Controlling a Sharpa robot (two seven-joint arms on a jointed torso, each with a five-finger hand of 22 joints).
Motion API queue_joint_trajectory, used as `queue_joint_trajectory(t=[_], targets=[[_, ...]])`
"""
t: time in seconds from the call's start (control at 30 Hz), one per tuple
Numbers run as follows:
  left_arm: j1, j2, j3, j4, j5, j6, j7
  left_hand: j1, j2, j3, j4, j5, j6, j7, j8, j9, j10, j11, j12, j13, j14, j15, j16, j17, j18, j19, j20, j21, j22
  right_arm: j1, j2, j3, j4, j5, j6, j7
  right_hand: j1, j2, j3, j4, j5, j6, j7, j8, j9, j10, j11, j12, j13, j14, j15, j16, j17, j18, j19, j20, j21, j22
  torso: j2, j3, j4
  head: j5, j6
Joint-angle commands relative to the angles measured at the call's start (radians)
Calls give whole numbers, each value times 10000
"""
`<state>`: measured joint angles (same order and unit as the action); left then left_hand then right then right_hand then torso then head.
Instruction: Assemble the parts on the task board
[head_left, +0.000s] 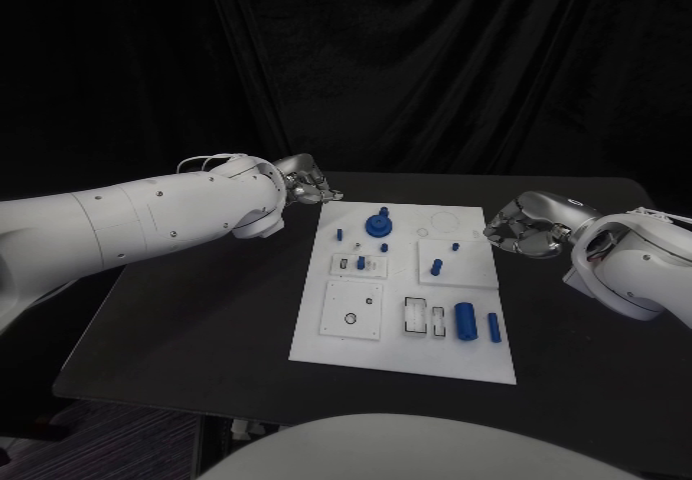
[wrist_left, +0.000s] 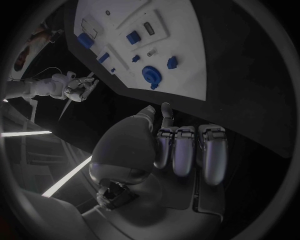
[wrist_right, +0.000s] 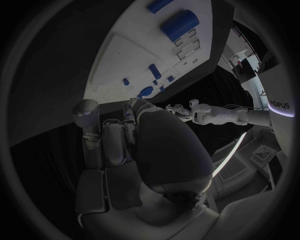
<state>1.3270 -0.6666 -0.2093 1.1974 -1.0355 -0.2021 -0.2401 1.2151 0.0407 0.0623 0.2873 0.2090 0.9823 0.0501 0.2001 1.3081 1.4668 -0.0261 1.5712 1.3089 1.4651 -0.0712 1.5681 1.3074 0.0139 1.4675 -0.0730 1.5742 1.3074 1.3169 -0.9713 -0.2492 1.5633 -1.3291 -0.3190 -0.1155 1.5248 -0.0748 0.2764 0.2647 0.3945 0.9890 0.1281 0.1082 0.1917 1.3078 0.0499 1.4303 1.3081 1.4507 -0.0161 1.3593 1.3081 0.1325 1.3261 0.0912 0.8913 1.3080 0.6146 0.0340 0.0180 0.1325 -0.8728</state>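
The white task board (head_left: 329, 340) lies in the middle of the black table. On it a round blue part with a knob (head_left: 381, 224) stands near the far edge, and small blue pegs (head_left: 436, 266) stand around it. A large blue cylinder (head_left: 466, 320) and a thinner one (head_left: 495, 327) lie at the near right. My left hand (head_left: 306, 183) hovers off the board's far left corner, fingers curled in and holding nothing. My right hand (head_left: 522, 228) sits just right of the board, also curled and holding nothing. The left wrist view shows the round part (wrist_left: 150, 75) beyond the curled fingers (wrist_left: 184, 150).
Two raised square plates (head_left: 353, 308) and a slotted block (head_left: 415, 315) sit on the board. Bare black table (head_left: 188, 320) stretches to the left and right of the board. The right wrist view shows the board (wrist_right: 144, 50) and my left hand (wrist_right: 181, 110) beyond it.
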Motion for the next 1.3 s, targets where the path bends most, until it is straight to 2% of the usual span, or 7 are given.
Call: queue_joint_trajectory(t=[0.03, 0.17, 0.3, 0.43, 0.63, 0.87, 1.3], targets=[[35, 249, 4, -377, 680, 1841, -672, -111, -7, -103, 0, -81, 97, -42, 75, 219, 1040, 63, -4, 2619, 1057, 86, 27, 2634, -139, 1033, 65, -34, 2634, -20, -12, 8, 24, 19, -234, 142, -112, 20, 44, -15, 59, 53, 0, 48, 19, 41, 1, 41, 286, 51, -4, 39, 277, -104, 53, 2, 52, 1036, 13, -27, 5, 12, 2], [39, 587, 5, -820, 724, 2649, -1237, -336, 8, -268, 15, -306, 186, -46, 117, 179, 1040, 60, -4, 2619, 1057, 87, 27, 2634, -139, 1033, 72, -34, 2634, -20, -9, 8, 32, 20, -215, 145, -112, 20, 44, -15, 59, 53, 0, 48, 19, 41, 1, 41, 286, 51, -4, 39, 277, -104, 53, 2, 52, 1036, 20, -18, -35, 64, 2], [39, 879, 5, -1196, 742, 3072, -1581, -798, 41, -588, 21, -637, 262, -39, 138, 136, 1040, 67, -4, 2619, 1057, 98, 27, 2634, -139, 1033, 82, -34, 2634, -20, -14, 8, 50, 20, -183, 142, -110, 24, 49, -19, 68, 56, -2, 49, 21, 36, -1, 39, 280, 47, -6, 29, 263, -102, 52, 0, 40, 1033, 18, -18, 3, 55, 2], [36, 1068, 5, -1439, 622, 3243, -1687, -920, 54, -695, 17, -692, 309, -52, 144, 116, 1040, 65, -4, 2619, 1057, 95, 27, 2634, -139, 1033, 82, -34, 2634, -20, -32, 9, 76, 20, -168, 141, -110, 24, 49, -19, 68, 56, -2, 49, 21, 36, -1, 39, 280, 47, -6, 29, 263, -102, 52, 0, 40, 1033, 12, -8, 6, 40, 2], [31, 1266, 5, -1667, 491, 3375, -1705, -943, 91, -739, -11, -628, 373, -74, 147, 91, 1040, 51, -4, 2619, 1057, 89, 27, 2634, -139, 1033, 79, -34, 2634, -21, -17, 9, 75, 20, -128, 133, -105, 35, 59, -24, 83, 61, -5, 51, 23, 24, -4, 34, 267, 50, -8, 33, 265, -104, 61, -3, 57, 1036, 18, -30, 13, 46, 2], [28, 1370, 4, -1802, 454, 3473, -1687, -934, 101, -752, -23, -581, 382, -80, 139, 78, 1040, 46, -4, 2619, 1057, 84, 27, 2634, -139, 1033, 76, -34, 2634, -23, 36, 9, 43, 20, -90, 130, -105, 35, 59, -24, 83, 61, -5, 51, 23, 24, -4, 34, 267, 50, -8, 33, 265, -104, 61, -3, 57, 1036, 12, -32, -5, 82, 2], [24, 1574, 0, -1980, 444, 3526, -1435, -835, 171, -800, -80, -295, 273, -53, 2, -23, 1040, 61, -4, 2619, 1057, 87, 27, 2634, -139, 1033, 74, -34, 2634, -37, 128, 9, -18, 20, -4, 105, -97, 50, 74, -34, 109, 79, -11, 58, 29, 33, -9, 40, 272, 53, -12, 37, 264, -102, 65, -7, 52, 1033, -22, -6, -19, 49, 2]])
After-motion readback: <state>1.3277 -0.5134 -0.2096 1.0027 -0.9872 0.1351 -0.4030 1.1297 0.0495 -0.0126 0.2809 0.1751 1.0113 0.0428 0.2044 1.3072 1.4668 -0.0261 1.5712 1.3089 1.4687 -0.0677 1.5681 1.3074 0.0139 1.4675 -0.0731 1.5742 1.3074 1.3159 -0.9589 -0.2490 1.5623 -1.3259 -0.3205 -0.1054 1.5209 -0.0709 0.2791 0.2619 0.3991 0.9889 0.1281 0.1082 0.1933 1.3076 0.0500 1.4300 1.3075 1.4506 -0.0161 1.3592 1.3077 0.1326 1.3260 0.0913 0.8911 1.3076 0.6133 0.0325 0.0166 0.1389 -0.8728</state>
